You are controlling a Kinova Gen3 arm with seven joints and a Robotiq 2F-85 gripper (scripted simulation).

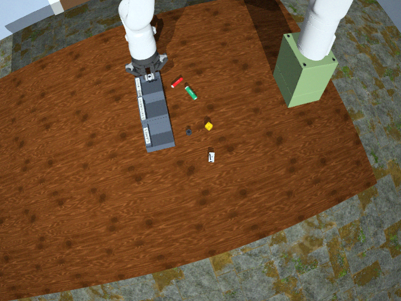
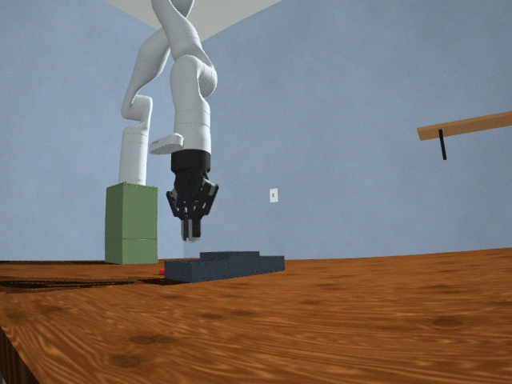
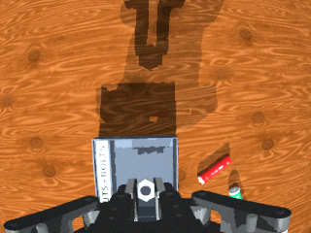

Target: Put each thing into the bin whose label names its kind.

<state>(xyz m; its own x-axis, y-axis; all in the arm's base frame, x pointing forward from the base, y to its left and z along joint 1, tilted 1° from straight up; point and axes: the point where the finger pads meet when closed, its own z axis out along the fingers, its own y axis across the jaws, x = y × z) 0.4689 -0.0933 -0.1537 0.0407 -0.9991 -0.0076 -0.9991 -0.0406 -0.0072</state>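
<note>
My gripper [image 1: 149, 76] is shut on a small silver hex nut [image 3: 146, 189] and hangs above the far end bin of a grey row of three bins [image 1: 155, 111]. In the side view the fingertips [image 2: 190, 234] are a little above the bins [image 2: 225, 264]. In the wrist view the nut is over this end bin [image 3: 138, 169], whose label reads NUTS • BOLTS. The near bin is labelled GAMES [image 1: 148, 135]. On the table lie a red battery [image 1: 177, 82], a green battery [image 1: 191, 93], a yellow die [image 1: 208, 125], a small dark ring [image 1: 188, 132] and a white piece [image 1: 211, 157].
The green pedestal [image 1: 302, 73] of the arm stands at the table's far right. The red battery [image 3: 216, 170] and the green battery's end [image 3: 235, 192] show to the right of the bin in the wrist view.
</note>
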